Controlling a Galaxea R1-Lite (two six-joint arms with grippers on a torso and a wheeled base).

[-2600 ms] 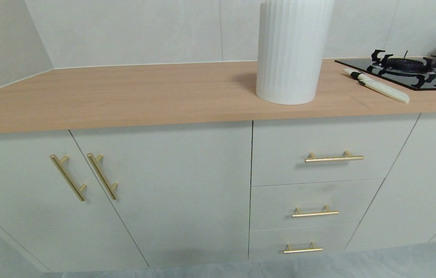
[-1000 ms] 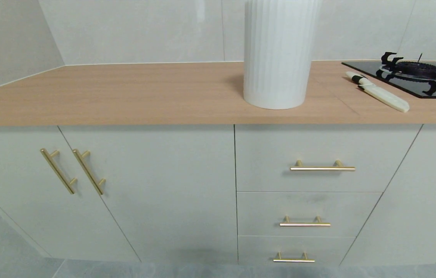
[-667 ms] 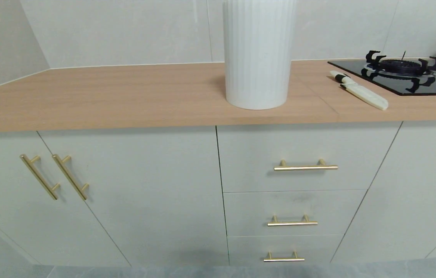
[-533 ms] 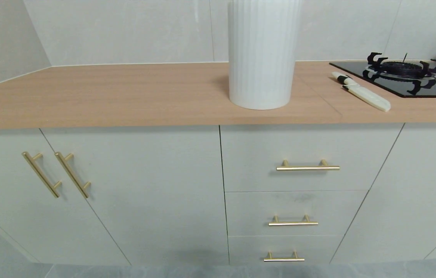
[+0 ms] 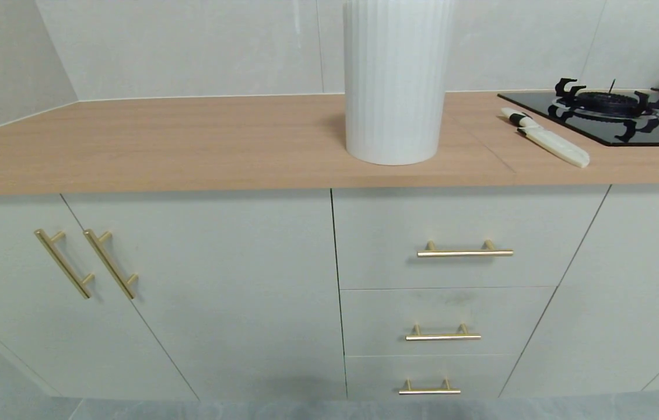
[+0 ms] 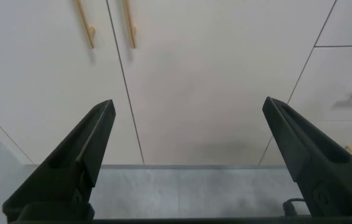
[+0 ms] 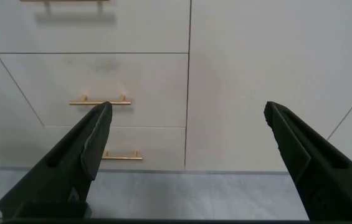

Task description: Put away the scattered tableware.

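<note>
Knife [image 5: 545, 137] sits on the tabletop [image 5: 189, 146] beside the stove [image 5: 609, 111], slanting toward the front edge. Left claw [image 6: 188, 107] and right claw [image 7: 188, 109] both gape wide, low by the cabinets [image 5: 236, 280]; right arm's likely nearer.

Wide stretch of desk [image 5: 160, 140] between corner wall and tall white canister [image 5: 393, 87] gives room to pass. Canister stands near front edge; knife [image 5: 546, 139] lies in gap between canister and stove [image 5: 603, 111], just beside stove. Below, shut cabinet doors [image 5: 201, 291] front left pincer [image 6: 188, 102], shut drawers [image 5: 458, 233] front right pincer [image 7: 188, 106], both spread wide.
</note>
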